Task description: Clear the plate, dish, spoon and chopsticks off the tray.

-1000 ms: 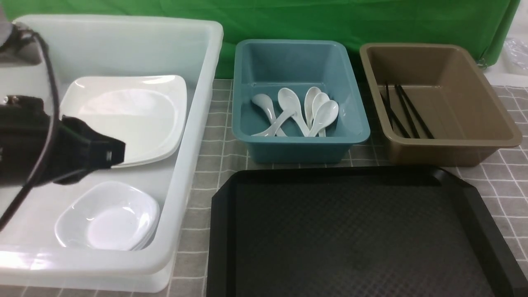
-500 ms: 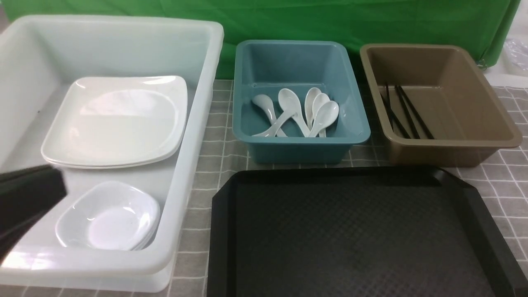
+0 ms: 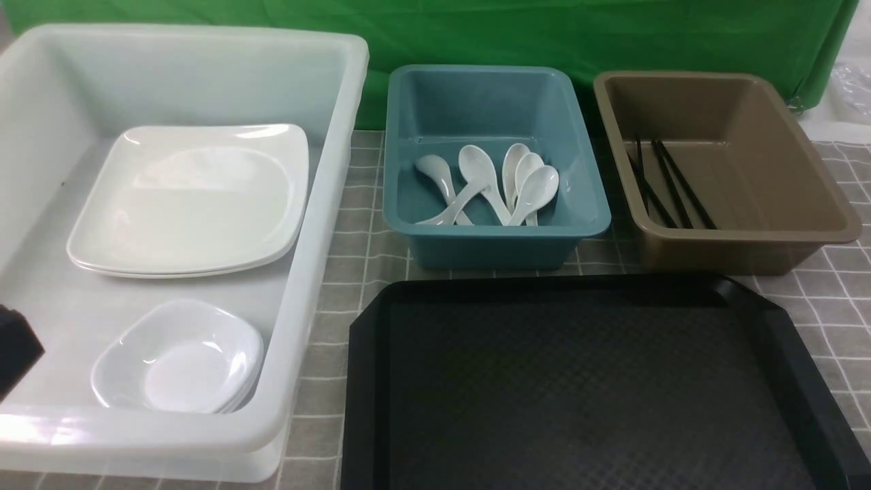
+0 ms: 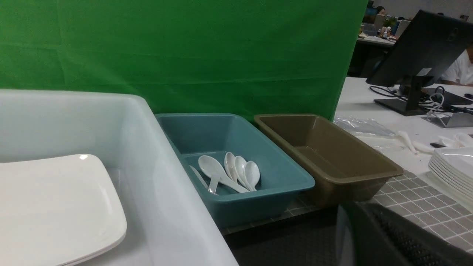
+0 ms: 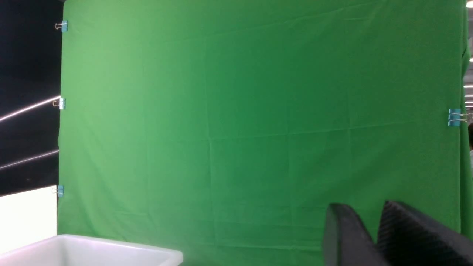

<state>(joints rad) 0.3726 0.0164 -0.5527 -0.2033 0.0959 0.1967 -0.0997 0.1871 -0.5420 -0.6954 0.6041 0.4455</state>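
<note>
Tray [image 3: 592, 388] is bare, sitting on the grid-cloth table [image 3: 354, 224] in front of the tubs. Plate [image 3: 187, 201] tops a stack in the big white bin [image 3: 306, 272] on our left, with small dishes [image 3: 177, 357] stacked just in front of it. Spoons [image 3: 493, 184] lie in the blue tub [image 3: 490, 241]; chopsticks [image 3: 663, 184] lie in the brown tub [image 3: 748, 245].

Left gripper [image 4: 373, 240]: our fingers are together, empty, near the bin's front left corner. Right gripper [image 5: 373, 236]: we see two dark fingers [image 5: 343, 236] with a narrow gap, nothing between them, facing the green backdrop [image 5: 258, 111].
</note>
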